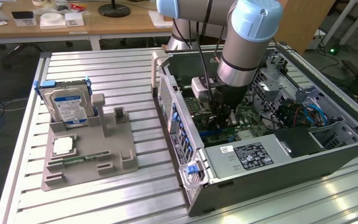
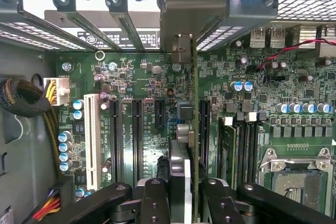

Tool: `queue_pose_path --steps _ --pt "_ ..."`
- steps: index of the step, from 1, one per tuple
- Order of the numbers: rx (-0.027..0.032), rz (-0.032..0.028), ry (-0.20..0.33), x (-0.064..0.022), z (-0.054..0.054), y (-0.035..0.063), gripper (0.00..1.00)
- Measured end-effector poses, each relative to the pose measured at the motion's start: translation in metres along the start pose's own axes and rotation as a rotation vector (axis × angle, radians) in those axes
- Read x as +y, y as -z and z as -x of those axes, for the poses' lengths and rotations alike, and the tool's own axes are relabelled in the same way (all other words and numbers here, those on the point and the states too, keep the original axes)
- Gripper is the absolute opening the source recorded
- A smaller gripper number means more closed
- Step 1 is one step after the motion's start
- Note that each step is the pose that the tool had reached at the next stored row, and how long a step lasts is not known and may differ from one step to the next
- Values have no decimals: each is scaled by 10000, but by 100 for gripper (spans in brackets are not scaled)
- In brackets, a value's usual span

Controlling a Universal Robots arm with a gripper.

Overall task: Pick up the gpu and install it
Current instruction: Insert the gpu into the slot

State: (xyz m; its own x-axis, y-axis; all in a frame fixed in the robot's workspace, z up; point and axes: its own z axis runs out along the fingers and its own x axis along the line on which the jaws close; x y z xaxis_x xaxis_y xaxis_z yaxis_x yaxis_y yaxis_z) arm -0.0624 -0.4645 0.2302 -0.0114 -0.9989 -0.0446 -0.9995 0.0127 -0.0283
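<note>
- One open case [image 1: 272,154] lay on the table, motherboard [image 2: 142,77] exposed.
- Edge-on above a slot stood the gpu [image 2: 181,145], inside the case.
- Narrowly parted, the gripper [image 2: 181,203] clamped it; pressing squarely seemed wisest.

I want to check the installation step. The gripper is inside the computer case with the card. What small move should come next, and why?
Probably a short, straight push down. In the wrist view the gripper is shut on the gpu, which stands edge-on over the motherboard, its metal bracket at the rear slot openings of the case. I cannot tell whether its edge is fully in a slot, so press gently.
</note>
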Motion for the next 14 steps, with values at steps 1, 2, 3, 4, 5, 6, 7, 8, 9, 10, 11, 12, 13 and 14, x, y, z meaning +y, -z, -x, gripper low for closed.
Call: queue_pose_path --steps 1,2,3,4,5,6,7,8,9,10,11,12,13,14 --pt "0 1 1 0 0 0 28" --pt "0 1 0 0 0 0 28" --pt "0 1 0 0 0 0 28" --pt "-1 0 0 0 0 -1 28" --pt "-1 1 0 0 0 -1 28" --pt "-1 1 0 0 0 -2 28" --pt "-1 1 0 0 0 -3 28" --pt "-1 0 0 0 0 -5 28" --pt "-2 0 0 0 0 -8 28" --pt "-3 0 0 0 0 -13 28" --pt "-2 0 1 0 -1 -17 28" --pt "0 1 1 1 -1 -22 28" --pt "-2 1 2 1 -1 -27 28" --pt "-1 1 2 1 -1 -32 28"
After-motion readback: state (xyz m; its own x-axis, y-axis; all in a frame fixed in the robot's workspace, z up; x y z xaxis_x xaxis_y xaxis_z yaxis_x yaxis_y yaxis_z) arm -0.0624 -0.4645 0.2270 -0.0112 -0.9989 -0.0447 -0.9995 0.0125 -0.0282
